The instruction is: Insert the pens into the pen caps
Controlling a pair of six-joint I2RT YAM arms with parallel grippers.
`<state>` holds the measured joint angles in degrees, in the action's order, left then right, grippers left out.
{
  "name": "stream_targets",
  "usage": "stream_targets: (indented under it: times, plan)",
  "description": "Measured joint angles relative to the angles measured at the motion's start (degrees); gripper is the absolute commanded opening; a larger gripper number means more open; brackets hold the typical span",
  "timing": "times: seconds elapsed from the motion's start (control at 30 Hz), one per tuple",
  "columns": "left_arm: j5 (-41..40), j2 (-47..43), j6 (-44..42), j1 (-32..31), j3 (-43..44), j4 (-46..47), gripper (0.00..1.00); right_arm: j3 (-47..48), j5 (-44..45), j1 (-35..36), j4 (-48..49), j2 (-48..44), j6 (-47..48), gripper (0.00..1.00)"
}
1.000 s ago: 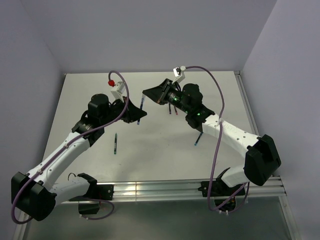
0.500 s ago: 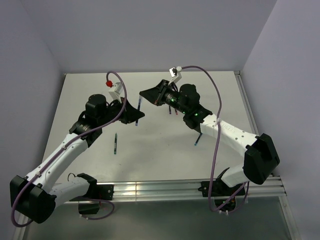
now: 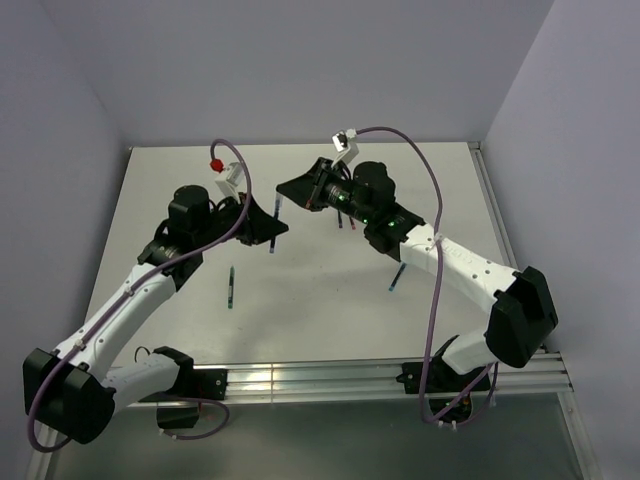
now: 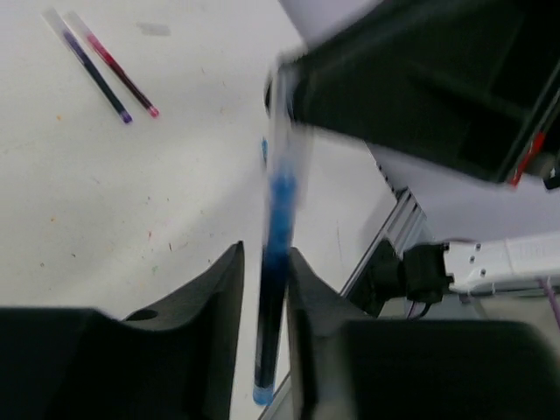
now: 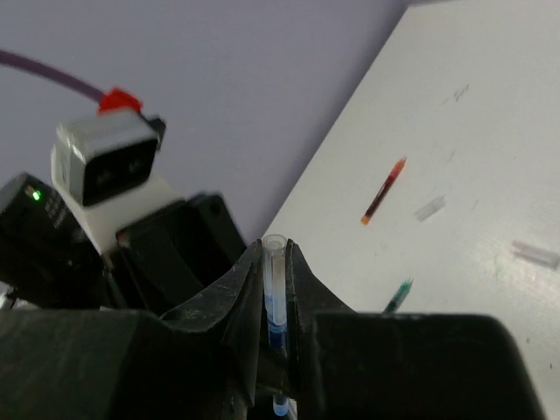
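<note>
A blue pen (image 4: 271, 306) stands between the fingers of my left gripper (image 4: 264, 254). It rests against the right finger, with a gap showing on its left side. The pen's top end sits inside a pale translucent pen cap (image 5: 274, 262), and my right gripper (image 5: 274, 247) is shut on that cap. In the top view the two grippers meet over the far middle of the table, the left gripper (image 3: 270, 228) below and the right gripper (image 3: 292, 188) above, with the blue pen (image 3: 275, 222) spanning them.
On the table lie a red pen (image 5: 383, 191), a green-tipped pen (image 5: 398, 296) and two loose caps (image 5: 430, 207) (image 5: 535, 254). A dark blue pen (image 4: 92, 66) and another red pen (image 4: 118, 74) lie side by side. A further pen (image 3: 398, 277) lies under the right arm.
Both grippers have drifted a little left and away with the pen between them. The left jaws have eased apart slightly round the pen.
</note>
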<state>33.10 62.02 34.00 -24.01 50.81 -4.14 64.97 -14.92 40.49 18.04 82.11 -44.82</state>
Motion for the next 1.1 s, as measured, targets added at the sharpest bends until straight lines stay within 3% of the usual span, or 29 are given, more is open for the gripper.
stream_targets:
  times: [0.13,0.23,0.5,0.77,0.93,1.1]
  plan:
    - [-3.78,0.17,-0.31,0.13,0.44,1.31,0.53,5.35,-4.55,-0.68,-9.35,2.34,1.75,0.00]
    - [-6.62,-0.13,-0.66,-1.27,1.42,0.09,0.56,12.72,-5.49,-3.50,-17.18,6.93,4.31,0.00]
    - [-14.69,-5.75,-2.34,-2.32,1.51,-6.03,0.55,29.75,-0.63,-13.27,-32.81,24.37,12.31,0.00]
    - [-20.33,-7.93,-3.65,-1.86,1.62,-10.71,0.52,48.57,7.85,-14.47,-46.84,47.23,18.73,0.00]
    - [-21.44,-9.16,-4.50,-1.29,1.49,-11.41,0.52,57.72,10.56,-14.84,-54.14,54.36,21.18,0.00]
    - [-21.77,-10.45,-4.63,-0.85,0.55,-11.15,0.47,59.65,12.70,-15.04,-56.22,55.23,22.99,0.00]
